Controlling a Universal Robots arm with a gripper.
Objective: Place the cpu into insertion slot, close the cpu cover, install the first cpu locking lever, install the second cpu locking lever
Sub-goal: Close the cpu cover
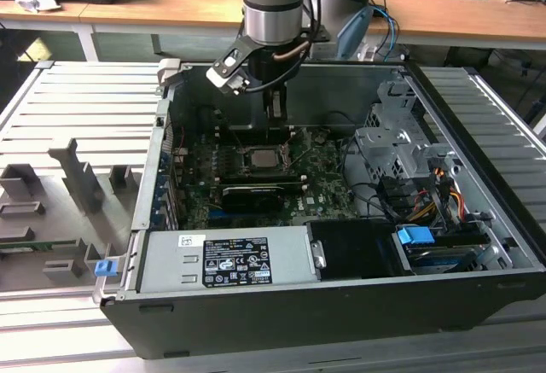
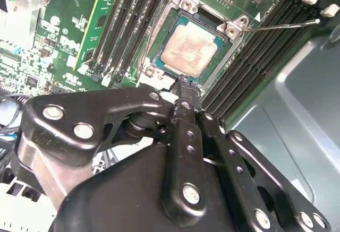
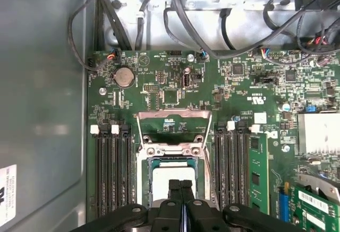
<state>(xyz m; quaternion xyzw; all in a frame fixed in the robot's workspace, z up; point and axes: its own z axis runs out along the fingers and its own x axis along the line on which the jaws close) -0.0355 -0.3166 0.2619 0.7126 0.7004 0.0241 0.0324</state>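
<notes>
While the black pincer (image 2: pixel 186 86) hangs inside an open dark computer case (image 1: pixel 341 322), its two fingertips are pressed together with nothing between them. In the second wrist view the tips sit at the near edge of the cpu (image 2: pixel 191 51), just beside it; whether they touch it cannot be told.

The cpu is a small flat square with a pale silver-beige face, mottled with faint smudges. It lies flat in the insertion slot (image 2: pixel 169 30), a dark square socket on the green board (image 3: pixel 159 83).

In the first wrist view the cpu cover (image 3: pixel 175 115), a thin silver frame with a large window, is swung open and tilted away from the socket. A thin metal lever (image 2: pixel 281 25) sticks out beside the socket, over black memory slots (image 3: pixel 111 173).

In the exterior view a grey power supply (image 1: pixel 286 241) at the case front carries a black label (image 1: pixel 235 262) covered in white print and symbols. The case rests on a ribbed grey surface (image 1: pixel 77 108).
</notes>
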